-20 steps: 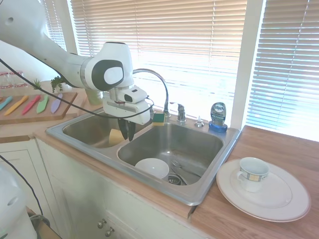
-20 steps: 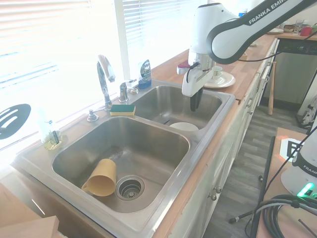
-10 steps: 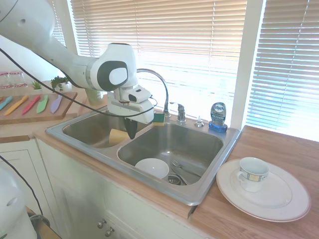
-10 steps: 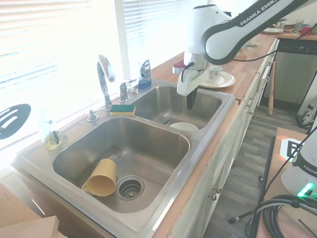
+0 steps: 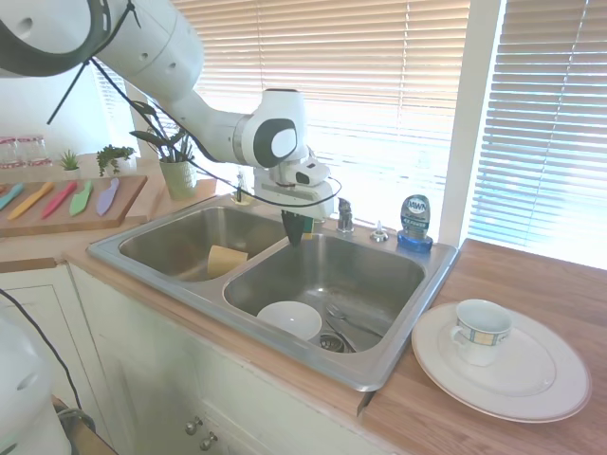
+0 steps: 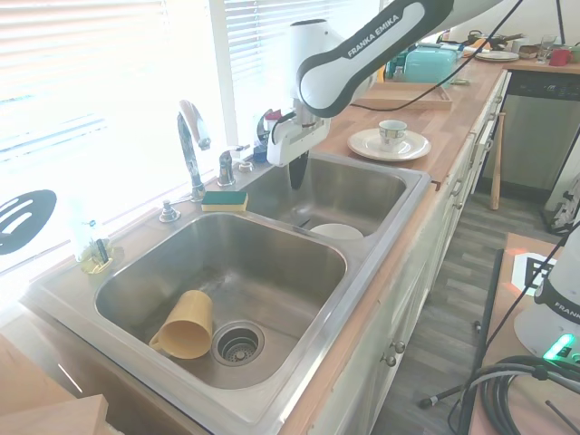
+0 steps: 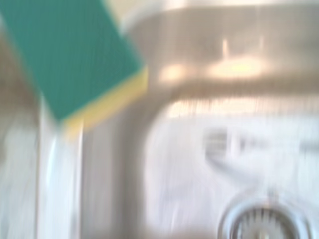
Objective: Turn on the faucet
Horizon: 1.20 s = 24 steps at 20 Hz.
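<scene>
At the left of the second exterior view, you are seeing a yellow plastic cup (image 6: 186, 326) lying on its side in the near basin of the stainless steel double sink (image 6: 381, 272), beside the drain. Further right, in the upper left centre, the shiny chrome gooseneck faucet (image 6: 190, 145) is standing on the sink's back ledge, with its short lever handle (image 6: 226, 167) just to the right and a green and yellow sponge (image 6: 224, 200) lying in front of it. Your white arm's gripper (image 6: 296, 172) is hanging over the far basin's back edge, right of the handle and apart from it; its dark jaws are pointing down and sitting together, holding nothing. A white bowl (image 6: 336, 232) is resting in the far basin. In the first exterior view, a blue dish soap bottle (image 5: 414, 223) is standing right of centre, and a white cup on a white plate (image 5: 503, 365) is sitting on the wooden table at lower right.
</scene>
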Available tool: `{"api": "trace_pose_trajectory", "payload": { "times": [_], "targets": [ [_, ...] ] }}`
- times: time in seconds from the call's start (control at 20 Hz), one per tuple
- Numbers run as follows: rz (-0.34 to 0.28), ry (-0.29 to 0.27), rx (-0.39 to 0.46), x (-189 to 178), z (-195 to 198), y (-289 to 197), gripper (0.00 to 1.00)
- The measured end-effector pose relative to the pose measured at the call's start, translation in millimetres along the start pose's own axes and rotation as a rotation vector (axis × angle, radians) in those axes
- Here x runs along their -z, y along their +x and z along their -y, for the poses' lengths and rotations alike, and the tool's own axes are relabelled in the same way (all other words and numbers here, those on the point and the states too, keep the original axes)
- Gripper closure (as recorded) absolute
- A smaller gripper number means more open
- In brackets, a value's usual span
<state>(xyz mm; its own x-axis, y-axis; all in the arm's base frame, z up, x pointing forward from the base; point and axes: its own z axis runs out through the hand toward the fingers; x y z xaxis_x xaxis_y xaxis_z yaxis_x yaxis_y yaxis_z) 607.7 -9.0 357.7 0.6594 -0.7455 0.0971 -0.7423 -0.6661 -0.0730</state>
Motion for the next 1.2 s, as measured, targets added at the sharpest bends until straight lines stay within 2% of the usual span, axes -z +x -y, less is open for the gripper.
{"api": "trace_pose_trajectory", "payload": {
  "times": [0.4, 1.0, 1.2],
  "targets": [
    [-0.034, 0.011, 0.023, 1, 65, 39, 1.0],
    [-0.064, 0.025, 0.014, 2, 86, 57, 1.0],
    [-0.16, 0.101, 0.0, 7, 94, 61, 1.0]
  ]
}}
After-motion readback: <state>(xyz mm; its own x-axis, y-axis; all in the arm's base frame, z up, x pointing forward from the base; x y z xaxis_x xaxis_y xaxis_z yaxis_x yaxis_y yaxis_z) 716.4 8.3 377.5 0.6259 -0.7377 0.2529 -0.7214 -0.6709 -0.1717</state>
